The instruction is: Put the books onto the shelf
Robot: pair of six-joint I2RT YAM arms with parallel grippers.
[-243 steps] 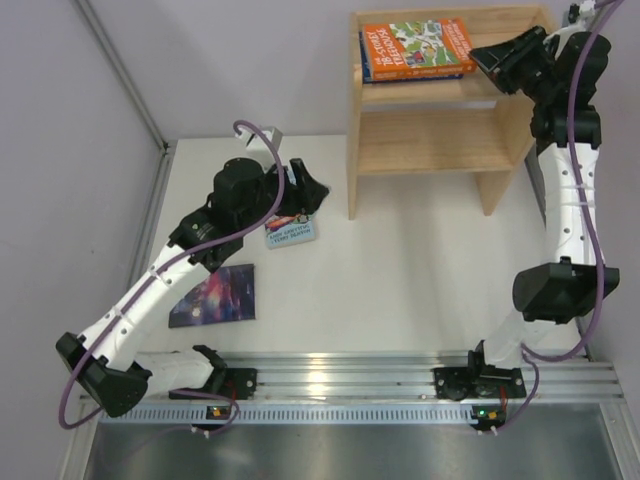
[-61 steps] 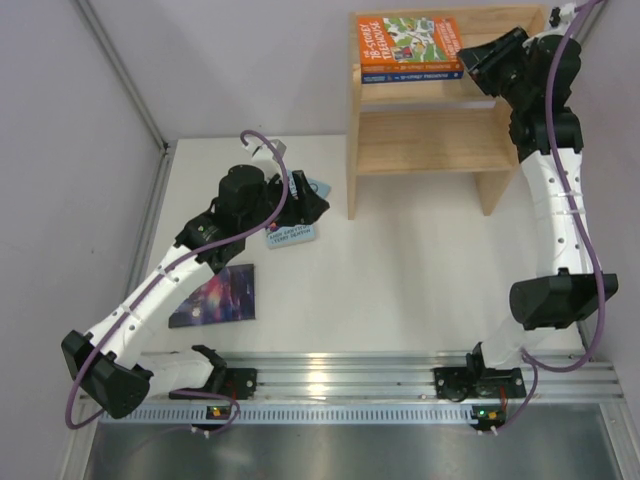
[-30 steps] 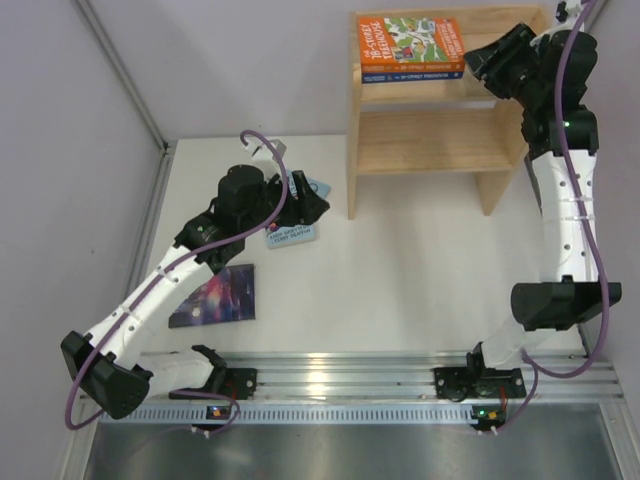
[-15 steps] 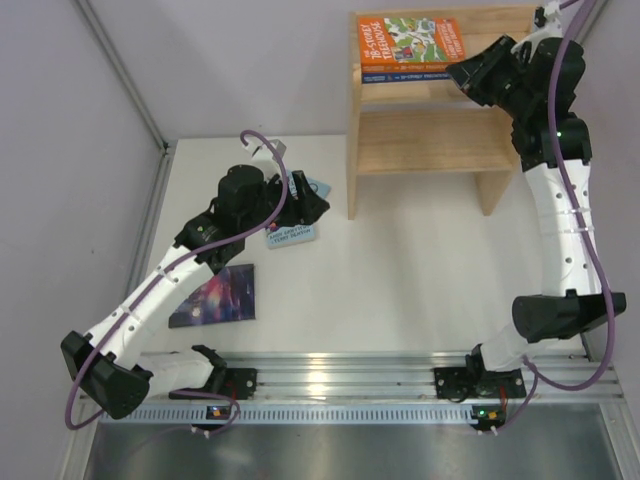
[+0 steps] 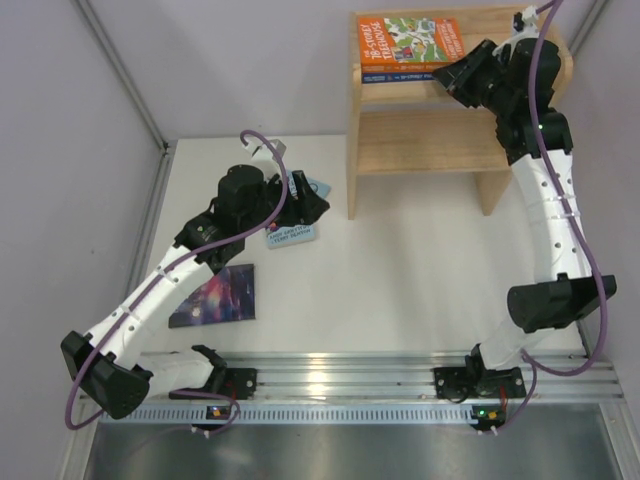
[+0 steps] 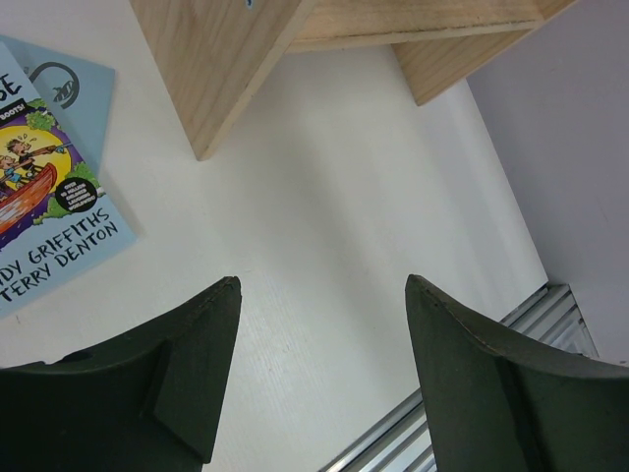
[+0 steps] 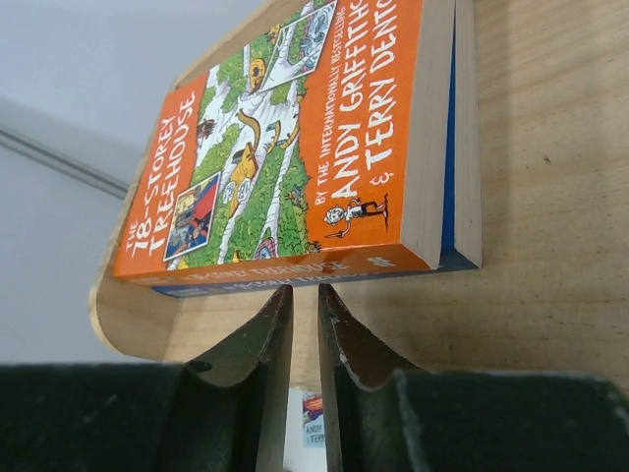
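The wooden shelf (image 5: 430,140) stands at the back right. On its upper level the orange Treehouse book (image 5: 410,40) lies flat on a dark blue book (image 5: 400,76). My right gripper (image 5: 442,80) is shut and holds nothing; its tips (image 7: 305,290) sit just in front of the orange book's (image 7: 285,147) spine, above the shelf board (image 7: 550,197). My left gripper (image 5: 318,207) hangs open and empty (image 6: 319,285) over the table beside the light blue book with a purple picture (image 6: 49,226). That book lies on a pale blue one (image 6: 69,88). The galaxy book (image 5: 213,296) lies near left.
An aluminium rail (image 5: 330,375) runs along the near table edge. A wall post (image 5: 120,70) borders the left side. The shelf's left side panel (image 6: 226,59) stands close to the left gripper. A purple wall rises just right of the shelf.
My right gripper has shut and swung left along the upper level, up to the stacked books' edge. The left arm and the books on the table have not moved.
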